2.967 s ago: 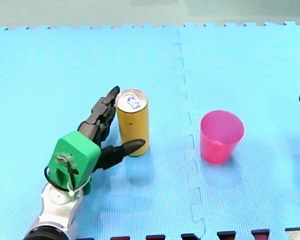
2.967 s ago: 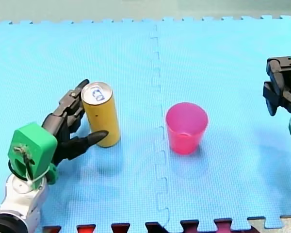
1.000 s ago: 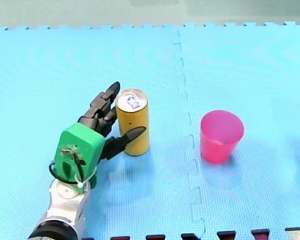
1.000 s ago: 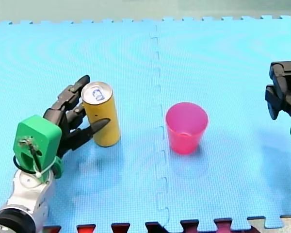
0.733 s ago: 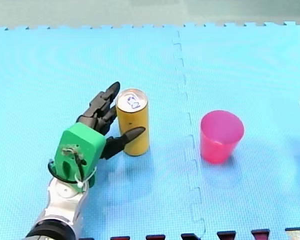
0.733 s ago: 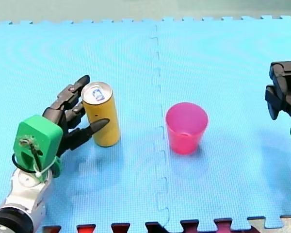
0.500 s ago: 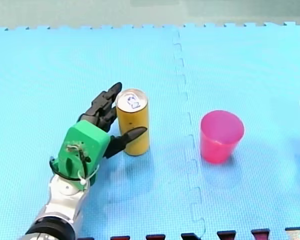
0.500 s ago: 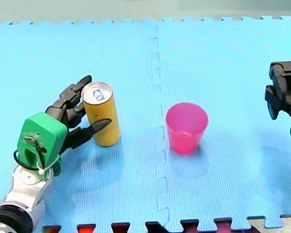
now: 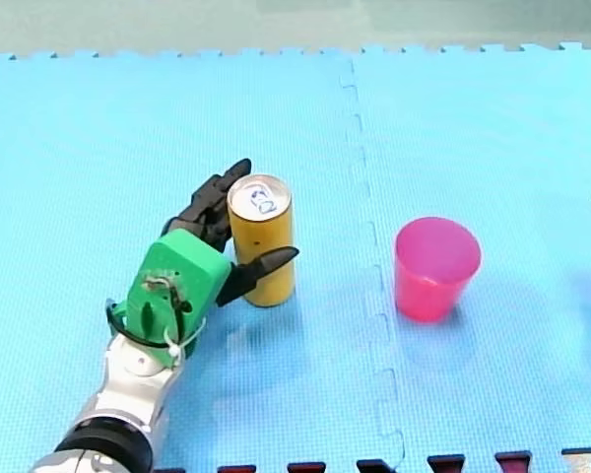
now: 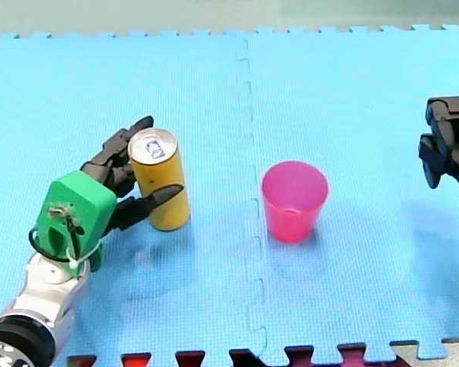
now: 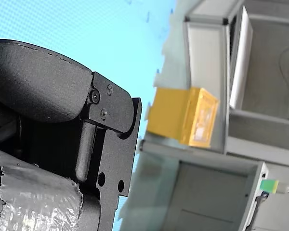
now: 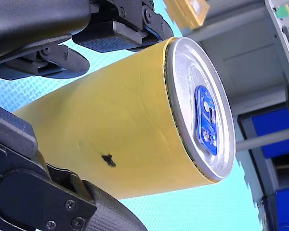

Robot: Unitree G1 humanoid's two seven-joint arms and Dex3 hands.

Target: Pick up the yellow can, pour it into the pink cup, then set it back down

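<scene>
Crept forward along the yellow can [image 9: 262, 246] since three seconds ago and closed in on it: left hand [image 9: 213, 235], reaching in from the near left corner. Clamped on the can now, with fingers [image 9: 225, 189] curled round the far side near the top and thumb [image 9: 272, 261] pressed across the near side lower down. Seen close in the second wrist view as well, with black finger links touching the yellow wall on both sides, a small dark mark [image 12: 107, 160] on that wall, and a blue pull tab [image 12: 206, 115] on the silver lid [image 9: 259, 196]. Stands upright on the blue foam mat [image 9: 98, 128], in the same spot as before, not lifted, left of the toothed seam [image 9: 366, 246] between two mat tiles. Just right of that seam and well apart from the can, pink cup [image 9: 436, 268], upright, mouth up, unmoved. Behind the left hand, green wrist block [image 9: 177, 286] with a white tie, then a silver forearm running to the near edge. Far off at the mat's right edge, right hand [image 10: 446, 145], curled up and holding nothing. In the first wrist view, black hand casing and a strip of grey tape [image 11: 33, 192] up close, mat beyond, and past the mat's edge a yellow box [image 11: 184, 115] on a grey metal frame.
</scene>
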